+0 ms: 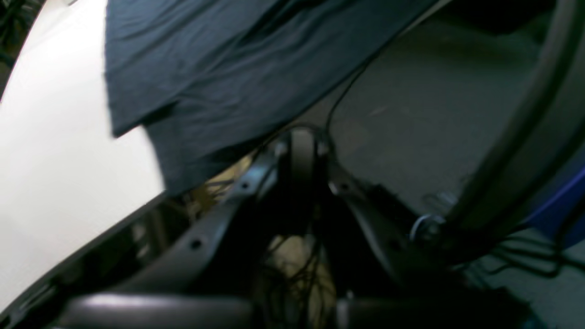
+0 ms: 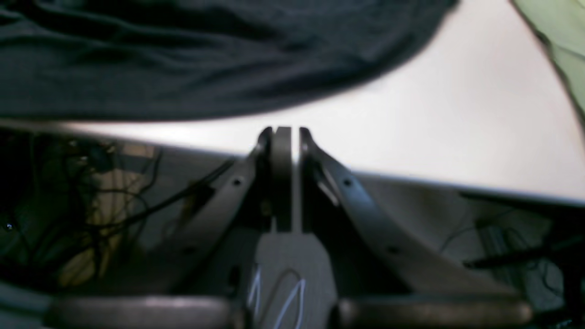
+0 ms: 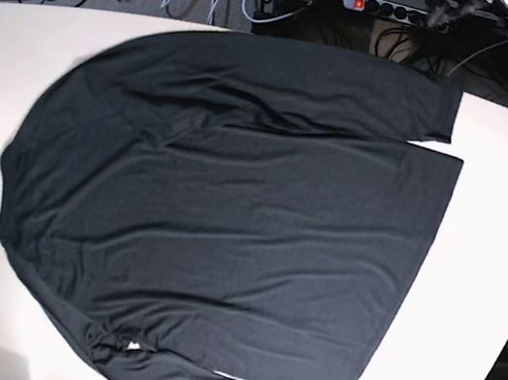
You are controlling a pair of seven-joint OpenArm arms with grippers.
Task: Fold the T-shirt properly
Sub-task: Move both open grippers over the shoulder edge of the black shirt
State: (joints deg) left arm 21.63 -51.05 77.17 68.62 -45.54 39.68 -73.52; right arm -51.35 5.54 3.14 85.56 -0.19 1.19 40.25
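Closed tight on nothing at the left gripper (image 1: 301,148), with no gap visible between the jaws; likewise shut and empty at the right gripper (image 2: 284,137). Just ahead of the left gripper, meets the edge of the white table (image 1: 55,160), and right there, slightly up and to the left of the tips, finds the nearest dark cloth of the T-shirt (image 1: 228,68), reaching to or over that edge, untouched. Ahead of the right gripper, crosses a strip of bare table first, then reaches a rounded cloth edge farther up and to the left, well clear of the tips. Farther out, seen from above, lies spread flat and open across most of the tabletop, with one sleeve along the far side of the body and the other along the near side, shallowly wrinkled throughout and not yet folded anywhere. Looks thin, soft and light: likely to sag and drape from any pinch, to drag and bunch if pulled along the surface, and to slip little, being matte. No risk of breakage. Probably best taken by a pinch at an edge or corner, perhaps a cuff or hem corner for the left gripper and a shoulder or sleeve edge for the right, opening first and coming down onto the table to catch the intended layers only. Calls for lifting both grips together to keep the fold line straight.
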